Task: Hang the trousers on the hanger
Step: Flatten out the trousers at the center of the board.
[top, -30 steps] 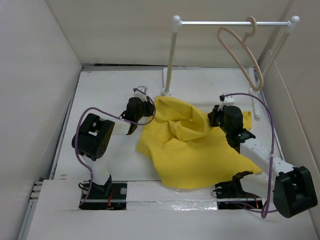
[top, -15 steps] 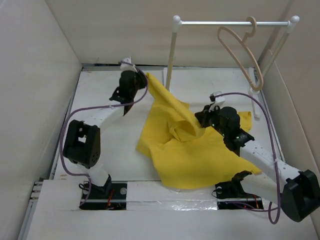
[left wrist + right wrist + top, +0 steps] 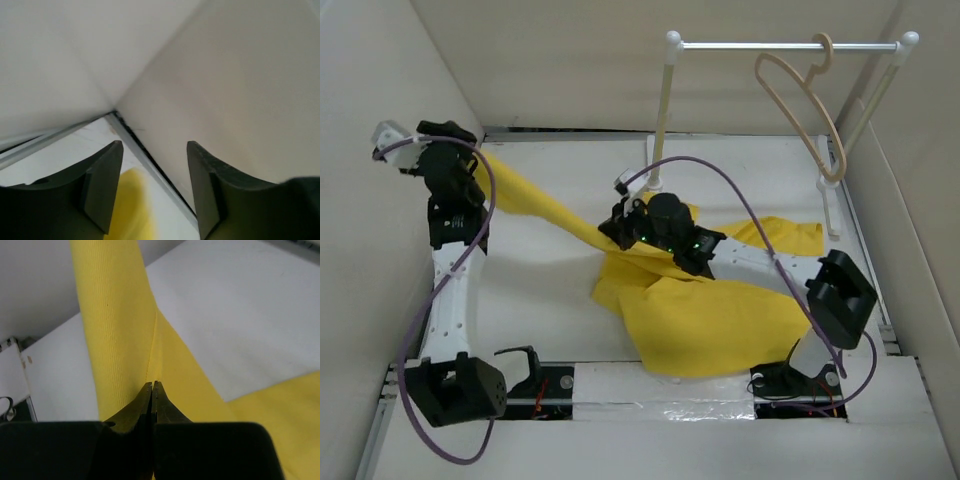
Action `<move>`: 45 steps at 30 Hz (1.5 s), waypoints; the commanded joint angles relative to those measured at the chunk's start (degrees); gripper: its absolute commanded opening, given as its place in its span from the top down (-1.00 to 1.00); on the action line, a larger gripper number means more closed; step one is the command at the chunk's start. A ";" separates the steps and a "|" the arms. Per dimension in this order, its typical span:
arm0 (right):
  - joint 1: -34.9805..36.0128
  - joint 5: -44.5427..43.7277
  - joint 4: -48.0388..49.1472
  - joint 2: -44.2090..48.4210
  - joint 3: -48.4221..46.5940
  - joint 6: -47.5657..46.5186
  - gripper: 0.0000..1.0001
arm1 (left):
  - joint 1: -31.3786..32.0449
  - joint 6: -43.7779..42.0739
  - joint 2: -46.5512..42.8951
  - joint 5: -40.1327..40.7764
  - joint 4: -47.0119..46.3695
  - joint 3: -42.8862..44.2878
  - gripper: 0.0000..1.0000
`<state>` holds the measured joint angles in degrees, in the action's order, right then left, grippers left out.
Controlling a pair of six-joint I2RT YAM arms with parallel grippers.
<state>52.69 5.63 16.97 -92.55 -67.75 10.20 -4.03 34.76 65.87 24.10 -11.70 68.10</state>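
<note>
The yellow trousers (image 3: 720,310) lie bunched on the white table, with one leg drawn out in a long strip toward the back left corner. My left gripper (image 3: 472,172) is at that strip's far end, beside the left wall. In its wrist view the left gripper (image 3: 155,145) has its jaws apart with nothing pinched, and blurred yellow cloth (image 3: 127,210) shows below them. My right gripper (image 3: 622,230) is at mid-table, shut on a fold of the trousers (image 3: 115,315); its fingertips (image 3: 148,390) meet on the cloth. The beige hanger (image 3: 800,100) hangs by its hook from the rail at back right.
A white rail (image 3: 785,45) on two posts stands across the back right. The left post's foot (image 3: 653,183) is just behind the right gripper. Box walls close in on all sides, and the left wall (image 3: 380,200) is right by the left gripper. A purple cable (image 3: 750,205) loops over the right arm.
The left arm swung from the back middle to the far left corner, stretching a trouser leg out, and its jaws have opened. The right gripper moved left to mid-table, still pinching cloth.
</note>
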 commanded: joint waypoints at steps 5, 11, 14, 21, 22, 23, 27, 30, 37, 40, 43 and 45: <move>7.86 -1.68 -1.33 -9.11 -2.22 -2.38 1.00 | -8.80 3.92 0.06 -3.78 2.84 -8.14 -0.21; 10.86 -3.34 -1.58 -14.06 -1.25 -0.97 1.00 | 2.26 -3.11 2.59 -2.30 2.82 -6.84 -0.16; 10.86 -4.84 -1.60 -10.99 0.59 -2.02 1.00 | 6.22 -5.67 4.88 -5.63 3.88 -7.88 -0.08; 16.38 -2.46 1.13 -4.74 10.51 -0.53 1.00 | 7.55 -5.75 9.36 -16.27 11.52 -6.23 0.14; 18.31 -2.90 1.39 -4.57 12.62 -0.27 1.00 | 8.24 -6.72 10.50 -15.84 13.96 -5.09 0.25; 18.85 -3.08 1.57 -4.48 13.42 -0.09 1.00 | 9.56 -8.99 12.77 -14.79 17.73 -3.42 0.30; 18.86 -4.74 1.40 -4.39 15.98 0.26 1.00 | 12.38 -14.45 17.62 -11.80 25.23 -2.53 0.60; 18.86 -7.10 -0.97 -3.69 15.54 -0.35 0.72 | 15.53 -15.78 20.35 -9.44 28.48 -3.32 0.77; 18.86 -9.93 -1.06 1.05 17.64 -1.41 0.05 | 22.66 -11.75 25.98 -3.09 34.82 -4.10 0.31; 17.37 -9.15 -1.15 2.90 18.52 -1.23 0.05 | 22.67 -10.77 23.00 -3.27 33.68 -8.23 -0.04; 17.36 -9.49 -0.80 5.09 19.84 -1.06 0.05 | 22.67 -9.19 22.11 -3.53 34.03 -9.56 -0.09; 16.84 -10.98 -1.76 8.52 20.11 -1.40 0.05 | 22.67 -7.87 23.25 -4.75 33.68 -10.17 -0.08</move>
<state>70.02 -2.76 14.06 -88.18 -48.25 9.39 18.85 24.47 91.11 18.79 21.10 58.85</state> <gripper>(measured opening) 0.476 0.545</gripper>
